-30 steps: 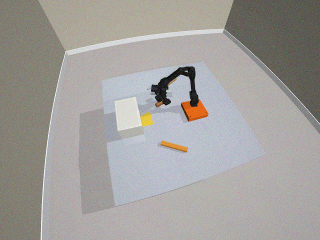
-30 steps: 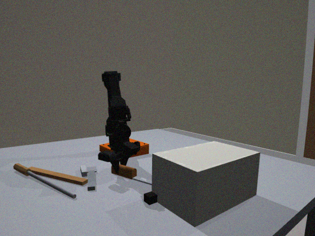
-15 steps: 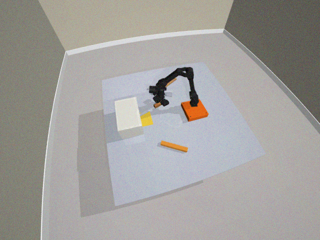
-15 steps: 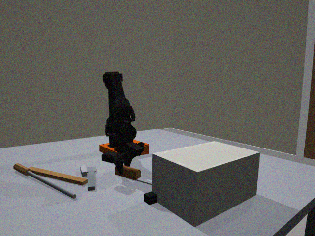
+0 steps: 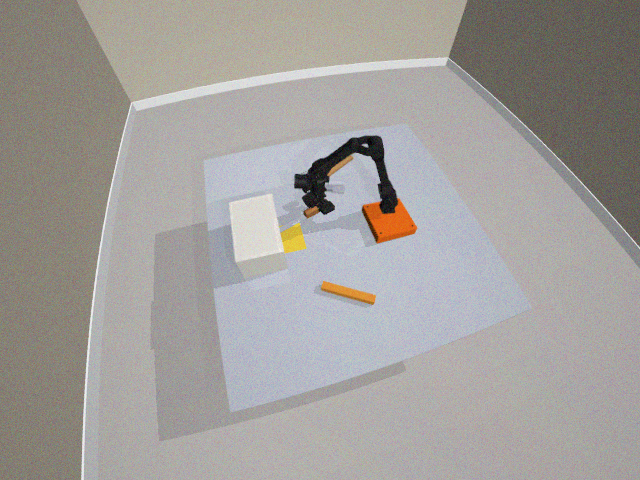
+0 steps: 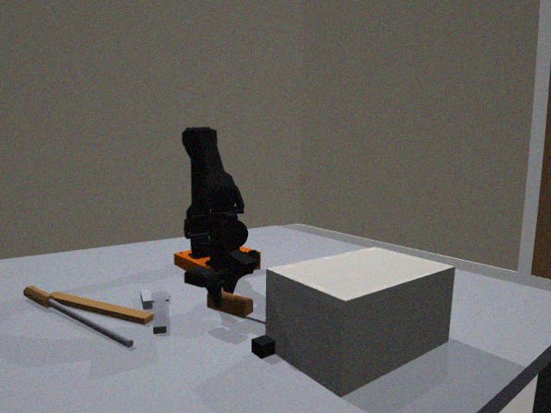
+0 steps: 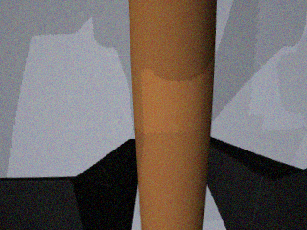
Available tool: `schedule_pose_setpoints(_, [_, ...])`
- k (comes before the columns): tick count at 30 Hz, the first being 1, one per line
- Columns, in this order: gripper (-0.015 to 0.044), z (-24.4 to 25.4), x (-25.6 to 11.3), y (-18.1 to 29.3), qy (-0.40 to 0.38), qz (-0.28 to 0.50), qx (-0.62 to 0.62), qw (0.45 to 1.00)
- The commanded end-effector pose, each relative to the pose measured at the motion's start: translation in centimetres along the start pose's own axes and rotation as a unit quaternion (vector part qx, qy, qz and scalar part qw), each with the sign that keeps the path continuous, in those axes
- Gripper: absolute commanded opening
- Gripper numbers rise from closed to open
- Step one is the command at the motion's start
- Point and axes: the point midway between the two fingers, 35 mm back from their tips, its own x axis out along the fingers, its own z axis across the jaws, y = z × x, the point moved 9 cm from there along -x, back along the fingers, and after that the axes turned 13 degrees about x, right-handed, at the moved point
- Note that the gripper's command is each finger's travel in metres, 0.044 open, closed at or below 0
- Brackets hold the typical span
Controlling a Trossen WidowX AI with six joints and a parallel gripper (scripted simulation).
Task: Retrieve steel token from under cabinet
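My gripper is shut on the wooden handle of a tool. A thin grey rod runs from the handle toward the cabinet; its far end is hidden behind the cabinet in the exterior view. The handle seems slightly above the table, but its exact height is unclear. The yellow marked area lies against the cabinet's front. The steel token and the vent slots are not visible in any view.
A black cube stands beside the cabinet. A second handled tool with a thick grey rod, a wooden bar and a grey metal piece lie to one side. An orange bar lies on the other side.
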Motion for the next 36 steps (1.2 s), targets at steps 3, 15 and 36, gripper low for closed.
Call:
schedule_pose_setpoints(3, [0.0, 0.2, 0.0, -1.0, 0.001, 0.0, 0.0, 1.0])
schedule_pose_setpoints(15, [0.0, 0.5, -0.1, -2.4, 0.001, -0.001, 0.0, 1.0])
schedule_pose_setpoints(36, [0.0, 1.0, -0.1, -4.7, 0.001, -0.002, 0.0, 1.0])
